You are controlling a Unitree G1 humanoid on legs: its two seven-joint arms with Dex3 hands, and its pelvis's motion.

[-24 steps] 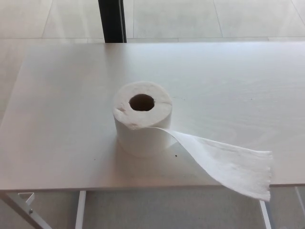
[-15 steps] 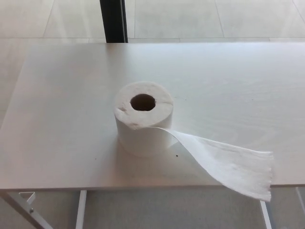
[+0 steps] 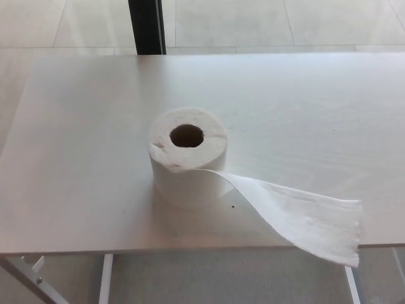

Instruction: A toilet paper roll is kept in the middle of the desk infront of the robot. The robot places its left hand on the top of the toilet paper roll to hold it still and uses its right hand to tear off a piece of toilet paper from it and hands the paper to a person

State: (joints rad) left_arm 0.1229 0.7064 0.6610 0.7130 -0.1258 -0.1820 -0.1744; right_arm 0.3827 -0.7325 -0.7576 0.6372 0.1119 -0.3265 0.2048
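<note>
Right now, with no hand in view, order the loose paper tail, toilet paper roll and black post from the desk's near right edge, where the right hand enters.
1. Loose paper tail: hanging over that edge.
2. Toilet paper roll: upright, mid desk.
3. Black post: behind, far left.

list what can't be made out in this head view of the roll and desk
- Both robot hands: outside the head view.
- Back of the toilet paper roll: hidden by the roll itself.
- Inside of its core hole: too dark.
- Desk right end: cut off by the picture edge.
- Desk legs: mostly hidden under the top.
</note>
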